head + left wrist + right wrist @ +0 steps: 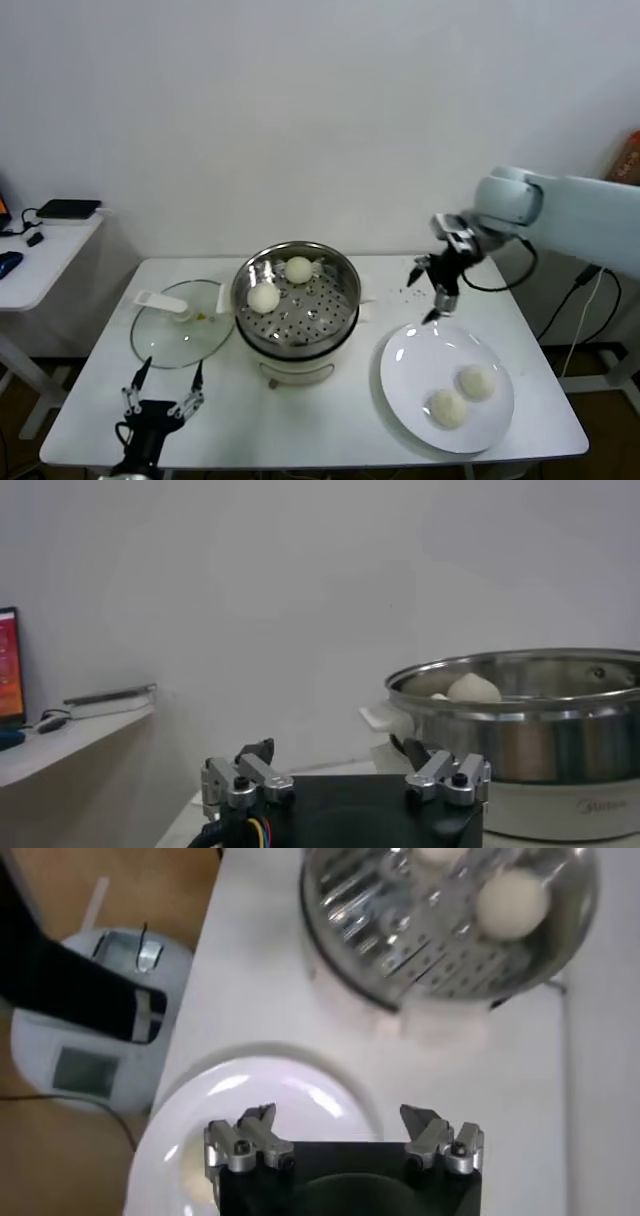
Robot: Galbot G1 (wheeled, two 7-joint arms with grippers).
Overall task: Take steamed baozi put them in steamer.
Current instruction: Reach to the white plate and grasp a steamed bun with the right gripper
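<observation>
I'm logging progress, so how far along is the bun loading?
Halfway. Done: two baozi sit in the steamer. In hand: nothing; the right end effector hangs open and empty above the plate. Left: two baozi on that plate. The left end effector waits open near the table's front edge.

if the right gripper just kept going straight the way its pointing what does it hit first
Most likely the white plate. The right gripper hangs with its jaws open, pointing down over the plate's far rim, nothing between. The two buns on the plate lie nearer the front, seemingly off that line.
</observation>
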